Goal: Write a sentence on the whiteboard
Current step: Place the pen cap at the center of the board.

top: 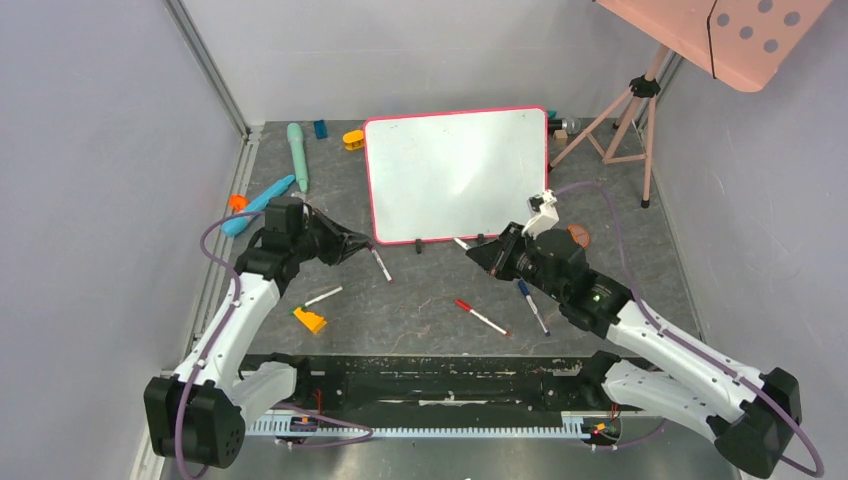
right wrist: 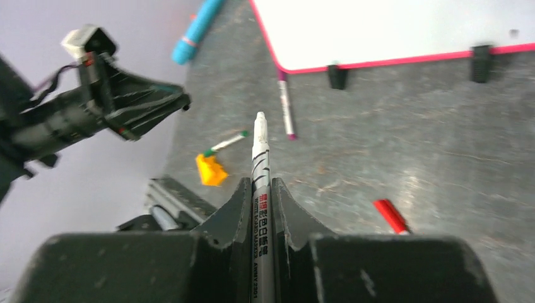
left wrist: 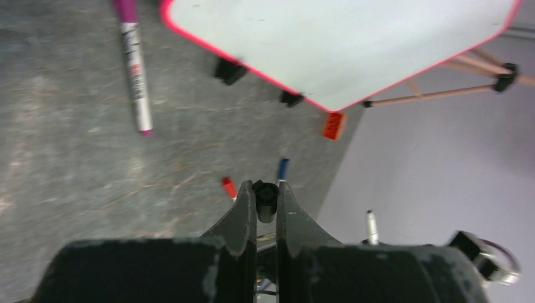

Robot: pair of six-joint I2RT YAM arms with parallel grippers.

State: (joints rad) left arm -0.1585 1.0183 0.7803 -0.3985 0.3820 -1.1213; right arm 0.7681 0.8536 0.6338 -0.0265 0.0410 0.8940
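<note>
Grip: your right tool (right wrist: 260,188) pinches a slim white marker (right wrist: 259,136) by its barrel, left tool (left wrist: 265,191) a small black cap (left wrist: 265,203); glossy pink-framed whiteboard (top: 455,175) looks light, press softly.

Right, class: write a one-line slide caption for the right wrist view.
Right end effector grips a marker, tip pointing toward the whiteboard.

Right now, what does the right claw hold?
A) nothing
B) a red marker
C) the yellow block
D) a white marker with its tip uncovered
D: in the right wrist view the right claw is shut on a white marker whose bare tip points forward, while the red marker lies apart from it.
</note>
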